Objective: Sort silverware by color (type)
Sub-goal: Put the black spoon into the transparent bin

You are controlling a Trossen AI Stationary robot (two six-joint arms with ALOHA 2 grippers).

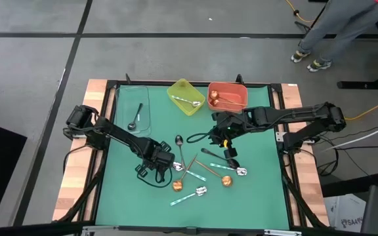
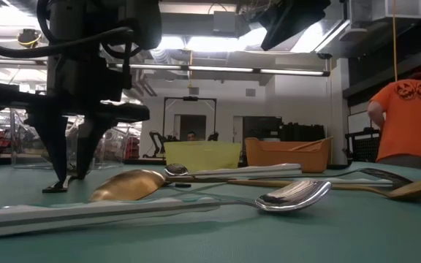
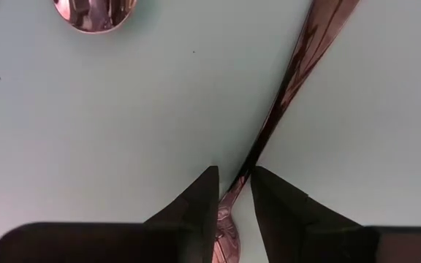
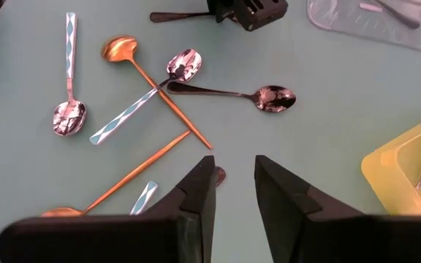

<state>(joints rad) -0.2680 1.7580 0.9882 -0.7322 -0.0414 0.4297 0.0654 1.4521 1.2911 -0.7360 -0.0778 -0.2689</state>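
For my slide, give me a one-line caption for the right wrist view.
Right gripper open above scattered spoons: teal-handled spoons, copper-gold spoons, a black spoon, beside the yellow bin.

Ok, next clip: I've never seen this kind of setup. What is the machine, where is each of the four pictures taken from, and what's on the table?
Two dark robot arms work at a table with a green mat. One picture looks straight down, one looks level across the tabletop, and two come from cameras on the arms' wrists. Loose spoons, black, copper and teal-handled, lie mid-mat. Along the mat's top edge in the overhead picture stand a clear tray with a black spoon, a yellow bin with a teal-handled spoon and an orange bin with two copper spoons. The left gripper is down at the mat, closing, its fingers either side of a dark spoon handle. The right gripper hovers open over the pile, holding nothing.
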